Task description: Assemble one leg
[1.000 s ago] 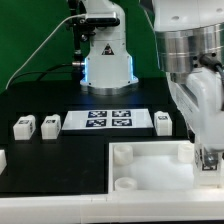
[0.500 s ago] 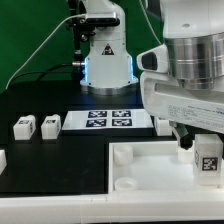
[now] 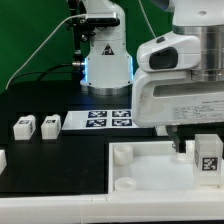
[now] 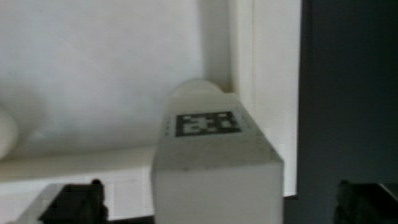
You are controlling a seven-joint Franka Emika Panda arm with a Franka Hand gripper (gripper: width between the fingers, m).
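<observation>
Black surface [image 3: 60,150]: carries every part, with a green backdrop behind it.
Loose posts: one loose post [image 3: 23,126] and its twin [image 3: 49,124] sit side by side at 9 o'clock of the marker board [image 3: 108,120], well apart from the arm.
Tray [image 3: 155,168]: big white square at 4 o'clock of the marker board. A round corner socket [image 3: 121,153] shows at its 10 o'clock corner and a second socket [image 3: 128,185] at 8 o'clock.
End effector [image 4: 222,203]: hangs over the tray's 3 o'clock edge. In the wrist view its fingertips [image 4: 80,203] stand spread, with a gap on each side of the leg [image 3: 208,158], so it looks unclenched and grips nothing.
Leg: over the tray's 3 o'clock edge, tag facing the exterior camera. Whether its foot rests on the tray I cannot tell.
Long axis: upright, 12 to 6 on the exterior view's clock face, in line with the fingers.
Key relation: the leg lies straight under the end effector, between the fingers. The one dark finger [image 3: 183,146] seen from outside stands just beside it at its 10 o'clock.
Judgement: closing here should catch the leg squarely; the visible sockets lie toward 9 o'clock from it.
</observation>
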